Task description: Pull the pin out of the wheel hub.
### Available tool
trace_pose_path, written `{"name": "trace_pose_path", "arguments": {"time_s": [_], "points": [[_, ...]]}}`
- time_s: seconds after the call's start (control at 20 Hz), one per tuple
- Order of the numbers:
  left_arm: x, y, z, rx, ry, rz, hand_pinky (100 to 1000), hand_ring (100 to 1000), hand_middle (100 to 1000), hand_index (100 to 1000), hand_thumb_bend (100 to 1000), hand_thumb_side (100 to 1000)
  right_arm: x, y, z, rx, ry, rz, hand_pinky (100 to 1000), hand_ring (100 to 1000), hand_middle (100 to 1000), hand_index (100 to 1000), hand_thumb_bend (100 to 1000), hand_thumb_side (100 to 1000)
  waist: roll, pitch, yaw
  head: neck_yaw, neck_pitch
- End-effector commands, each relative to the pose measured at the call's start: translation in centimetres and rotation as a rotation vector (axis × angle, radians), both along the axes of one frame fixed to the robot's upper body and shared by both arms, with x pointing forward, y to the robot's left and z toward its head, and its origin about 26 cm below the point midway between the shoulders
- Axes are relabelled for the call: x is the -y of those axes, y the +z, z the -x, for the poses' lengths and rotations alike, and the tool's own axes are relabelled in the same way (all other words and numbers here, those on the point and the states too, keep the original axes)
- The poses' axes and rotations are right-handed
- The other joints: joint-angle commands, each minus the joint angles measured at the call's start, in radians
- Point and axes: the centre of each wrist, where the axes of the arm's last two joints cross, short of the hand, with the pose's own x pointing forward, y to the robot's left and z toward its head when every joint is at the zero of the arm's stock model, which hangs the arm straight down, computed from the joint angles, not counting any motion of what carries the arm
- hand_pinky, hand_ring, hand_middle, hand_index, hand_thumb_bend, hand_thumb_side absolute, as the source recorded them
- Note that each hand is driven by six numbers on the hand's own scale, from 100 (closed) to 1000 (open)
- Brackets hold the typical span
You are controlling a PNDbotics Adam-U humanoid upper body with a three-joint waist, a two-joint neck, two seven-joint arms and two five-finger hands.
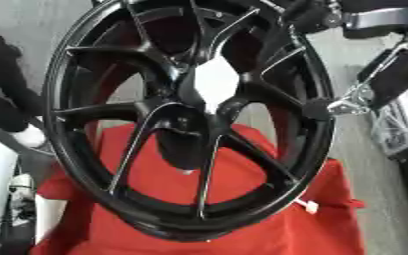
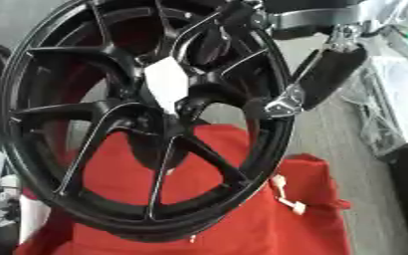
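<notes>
While the black alloy wheel (image 1: 190, 119) stands upright and fills most of both views, the robot's right hand (image 2: 316, 79) comes in from the upper right, its black and silver fingers (image 1: 343, 104) reaching down to the wheel's right rim. The fingertips touch or nearly touch the rim beside a spoke end; whether they are curled round anything there I cannot tell. The left hand does not show.

No brand, label or writing can be read on the wheel.

The wheel is glossy black, with thin paired spokes running from the rim to a central hub (image 1: 209, 84), where a pale, roughly hexagonal piece sticks out. A pin cannot be made out with certainty. The wheel's lower rim rests on a red cloth (image 1: 268, 219), and a small white tag (image 2: 286, 196) lies on that cloth just beside the rim.
</notes>
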Motion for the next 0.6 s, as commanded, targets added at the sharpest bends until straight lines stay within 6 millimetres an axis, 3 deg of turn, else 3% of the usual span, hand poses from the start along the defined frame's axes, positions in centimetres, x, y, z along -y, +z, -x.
{"name": "trace_pose_path", "arguments": {"time_s": [0.05,0.25,0.3,0.35,0.6], "points": [[-0.5,1.0,0.4,0.025,0.017,0.004,881,841,845,825,106,726,-0.3,1.0,0.4,0.027,-0.015,-0.006,827,749,718,834,395,286,0.003,-0.029,0.001,-0.006,0.006],[-0.8,1.0,0.4,0.028,0.029,0.020,882,841,844,824,108,724,-0.8,1.4,0.5,0.028,-0.031,-0.046,825,744,711,831,381,271,0.004,-0.027,0.003,-0.009,0.006],[-0.8,1.1,0.4,0.031,0.031,0.024,882,841,845,824,103,816,-1.0,1.4,0.5,0.025,-0.035,-0.049,825,743,710,830,260,241,0.004,-0.026,0.003,-0.010,0.006],[-0.9,1.2,0.5,0.035,0.034,0.028,882,841,844,824,108,719,-1.1,1.4,0.5,0.021,-0.039,-0.052,824,742,709,829,373,265,0.005,-0.026,0.004,-0.012,0.006],[-1.2,1.6,0.7,0.060,0.038,0.036,882,841,843,824,101,711,-1.7,1.3,0.4,-0.003,-0.052,-0.039,823,741,707,829,361,263,0.006,-0.023,0.003,-0.027,0.006]]}}
